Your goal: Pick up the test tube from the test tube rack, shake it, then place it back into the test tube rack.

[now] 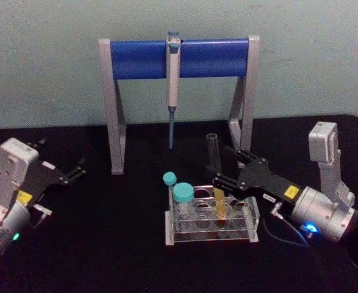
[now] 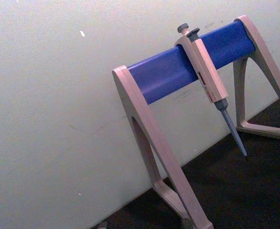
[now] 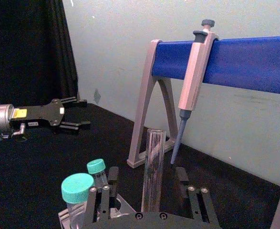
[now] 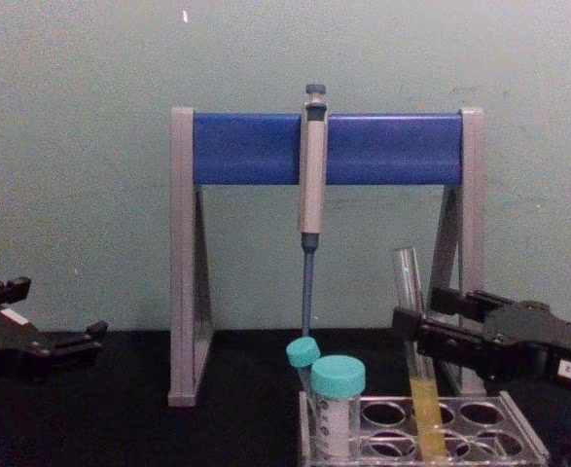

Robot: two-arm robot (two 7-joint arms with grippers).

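Head view: right gripper [image 1: 222, 183] at the test tube [image 1: 216, 177], which stands in the test tube rack [image 1: 212, 215] beside 2 teal-capped tubes [image 1: 180, 196]. Left gripper [image 1: 75, 173] well apart at left, jaws spread.

Right wrist view: fingers [image 3: 195, 202] flank the tube, gaps visible, not clamped.

Chest view: tube leans slightly, yellow liquid low.

A pale greenish wall [image 1: 44, 61] is standing flat behind the pipette stand [image 1: 179, 58], carrying a few small marks and scuffs. A black desk [image 1: 105, 244] is spreading out beneath the stand and forward from its feet, meeting the wall just behind them.
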